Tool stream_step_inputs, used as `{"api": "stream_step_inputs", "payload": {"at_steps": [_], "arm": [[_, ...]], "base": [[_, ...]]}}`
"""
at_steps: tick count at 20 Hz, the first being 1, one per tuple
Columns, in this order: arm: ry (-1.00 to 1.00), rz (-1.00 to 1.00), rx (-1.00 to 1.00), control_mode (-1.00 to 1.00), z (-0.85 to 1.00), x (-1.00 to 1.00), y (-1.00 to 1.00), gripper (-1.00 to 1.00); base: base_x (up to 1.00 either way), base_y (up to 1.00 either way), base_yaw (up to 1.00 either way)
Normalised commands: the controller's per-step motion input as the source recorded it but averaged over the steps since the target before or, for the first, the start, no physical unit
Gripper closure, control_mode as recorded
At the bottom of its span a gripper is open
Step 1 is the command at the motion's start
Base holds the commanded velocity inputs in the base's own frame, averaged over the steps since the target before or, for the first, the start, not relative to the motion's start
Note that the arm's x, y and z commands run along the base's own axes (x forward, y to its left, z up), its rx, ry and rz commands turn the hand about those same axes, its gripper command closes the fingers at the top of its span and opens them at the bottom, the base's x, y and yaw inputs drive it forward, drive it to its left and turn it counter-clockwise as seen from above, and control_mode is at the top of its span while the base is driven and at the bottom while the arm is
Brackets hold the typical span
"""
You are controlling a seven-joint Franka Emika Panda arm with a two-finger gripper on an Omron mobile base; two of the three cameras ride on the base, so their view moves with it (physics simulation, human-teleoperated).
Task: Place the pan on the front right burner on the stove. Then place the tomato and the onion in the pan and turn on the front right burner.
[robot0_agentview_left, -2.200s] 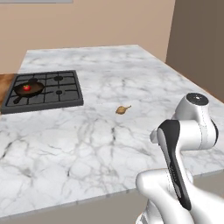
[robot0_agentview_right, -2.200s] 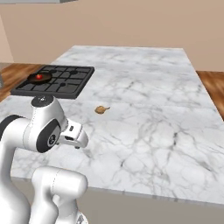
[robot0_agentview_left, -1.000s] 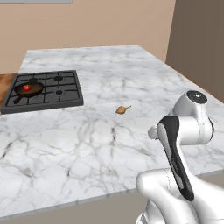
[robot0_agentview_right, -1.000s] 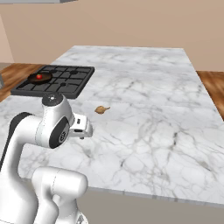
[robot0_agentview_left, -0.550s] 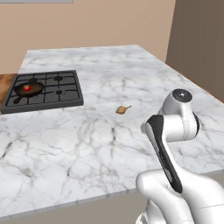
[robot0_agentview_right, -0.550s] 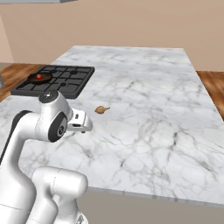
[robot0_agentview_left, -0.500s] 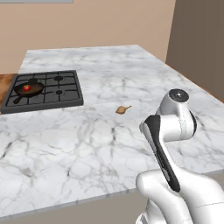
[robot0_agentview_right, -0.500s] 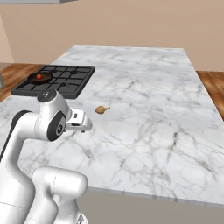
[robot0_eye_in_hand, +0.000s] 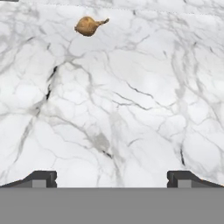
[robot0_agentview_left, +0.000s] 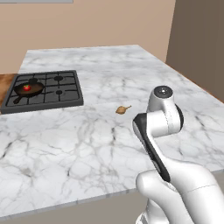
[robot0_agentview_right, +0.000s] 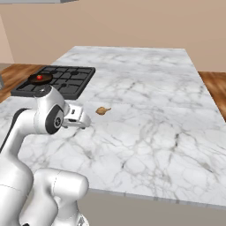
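White, grey-veined marble counter [robot0_agentview_left: 87, 144]. Dark stove [robot0_agentview_left: 65, 94] set in far-left part, w/ black grates. Tan onion [robot0_agentview_left: 122, 110] lying alone on bare marble, right of stove, well apart; stem tip pointing away from stove.

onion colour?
Tan yellow-brown, with a pointed stem tip. The onion shows best in the hand view, lying on the white marble counter.

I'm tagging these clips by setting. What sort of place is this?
Most likely a kitchen, rendered rather than real: a gas stove set into a marble counter, a pan with a tomato on one burner, and an onion lying on the counter.
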Motion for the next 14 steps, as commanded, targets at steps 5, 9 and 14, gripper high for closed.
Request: {"api": "stream_step_inputs", "payload": {"at_steps": [5,9,14], "arm": [[0.0,0.0,0.02,-1.0,0.0,0.37,-0.09,-1.0],[0.0,0.0,0.01,-1.0,0.0,0.39,-0.07,-1.0],[0.0,0.0,0.0,-1.0,0.0,0.28,0.0,-1.0]], "base": [[0.0,0.0,0.0],[0.0,0.0,0.0],[0.0,0.0,0.0]]}}
